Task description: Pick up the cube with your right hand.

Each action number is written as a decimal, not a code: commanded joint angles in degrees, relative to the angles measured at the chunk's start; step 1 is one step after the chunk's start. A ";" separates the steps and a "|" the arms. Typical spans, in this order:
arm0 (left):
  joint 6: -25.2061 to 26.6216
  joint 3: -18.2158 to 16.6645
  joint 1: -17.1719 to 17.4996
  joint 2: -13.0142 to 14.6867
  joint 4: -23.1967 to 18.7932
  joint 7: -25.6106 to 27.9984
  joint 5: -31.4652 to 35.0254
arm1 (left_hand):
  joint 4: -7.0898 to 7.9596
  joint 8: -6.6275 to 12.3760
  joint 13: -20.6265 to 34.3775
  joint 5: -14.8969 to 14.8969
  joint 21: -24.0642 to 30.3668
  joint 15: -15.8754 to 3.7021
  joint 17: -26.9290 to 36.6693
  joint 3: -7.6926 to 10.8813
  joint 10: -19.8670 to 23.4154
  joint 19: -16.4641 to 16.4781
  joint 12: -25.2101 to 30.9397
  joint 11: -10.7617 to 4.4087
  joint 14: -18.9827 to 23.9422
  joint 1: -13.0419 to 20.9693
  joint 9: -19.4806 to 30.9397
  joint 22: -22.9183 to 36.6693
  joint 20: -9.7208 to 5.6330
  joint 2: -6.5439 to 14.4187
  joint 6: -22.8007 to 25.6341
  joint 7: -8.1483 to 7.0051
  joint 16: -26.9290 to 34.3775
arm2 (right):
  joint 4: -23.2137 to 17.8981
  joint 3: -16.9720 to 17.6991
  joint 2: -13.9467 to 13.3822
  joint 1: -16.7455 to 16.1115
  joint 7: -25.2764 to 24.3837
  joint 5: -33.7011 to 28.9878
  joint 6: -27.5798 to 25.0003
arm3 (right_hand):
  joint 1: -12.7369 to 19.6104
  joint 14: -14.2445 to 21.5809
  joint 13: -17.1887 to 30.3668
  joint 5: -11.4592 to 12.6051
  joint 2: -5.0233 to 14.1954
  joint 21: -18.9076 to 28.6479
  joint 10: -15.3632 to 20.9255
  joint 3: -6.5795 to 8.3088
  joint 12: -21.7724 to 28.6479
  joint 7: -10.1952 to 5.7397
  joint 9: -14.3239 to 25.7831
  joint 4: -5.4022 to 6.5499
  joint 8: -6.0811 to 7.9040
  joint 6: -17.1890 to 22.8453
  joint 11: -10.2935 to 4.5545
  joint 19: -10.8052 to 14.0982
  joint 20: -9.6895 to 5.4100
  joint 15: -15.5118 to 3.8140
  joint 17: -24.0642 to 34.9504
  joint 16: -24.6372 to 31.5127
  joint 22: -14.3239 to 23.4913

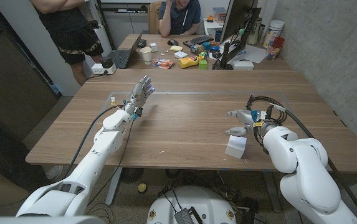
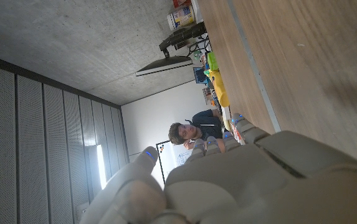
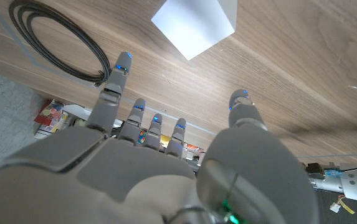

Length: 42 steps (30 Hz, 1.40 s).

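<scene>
A white cube (image 1: 235, 147) sits on the wooden table (image 1: 184, 124) near its front edge on the right; it also shows in the right wrist view as a white cube (image 3: 194, 23). My right hand (image 1: 243, 122) hovers just behind and above it, fingers spread apart and holding nothing; the cube lies beyond the fingertips (image 3: 123, 62), untouched. My left hand (image 1: 138, 97) is raised over the left middle of the table, fingers stretched out and empty; its palm side shows in the left wrist view.
A coil of black cable (image 1: 266, 103) lies behind my right hand, also seen as black cable (image 3: 60, 43). The far desk holds a laptop (image 1: 123, 56), a cup (image 1: 146, 55) and snacks (image 1: 192, 61). One person stands at back left (image 1: 72, 25); another sits behind (image 1: 179, 15).
</scene>
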 commanded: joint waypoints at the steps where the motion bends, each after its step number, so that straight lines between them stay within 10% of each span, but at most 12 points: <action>1: 0.07 0.16 0.13 0.19 -0.47 -0.05 -0.13 | -0.13 0.26 0.18 0.51 0.33 0.34 0.29 -0.31 -0.69 -0.10 0.25 0.04 -1.71 -0.13 0.32 0.17 0.62 6.57 0.00 -0.08 0.31 | -0.04 -1.19 -0.13 1.27 6.00 -2.34 -0.45 | 1.23 -0.41 0.10 0.61 -0.05 -0.13 -0.64 -0.17 0.02 -0.17 0.14 0.00 -0.15 -1.25 0.23 0.16 0.02 -0.19 0.16 -0.21 0.17; 42: -0.83 -0.37 2.97 1.39 -3.70 -0.10 -2.37 | -0.09 0.42 0.17 0.65 0.44 0.27 0.30 -0.83 -0.30 0.14 0.38 0.04 -1.42 -0.25 0.32 0.19 0.58 6.30 0.55 0.00 0.40 | 7.11 -7.26 8.12 7.87 26.55 -18.93 8.61 | 17.87 -0.25 0.13 1.63 2.31 0.72 -7.49 1.15 0.20 -0.33 0.38 -0.39 0.93 -7.03 -0.90 6.22 -2.70 -1.65 0.34 0.51 0.20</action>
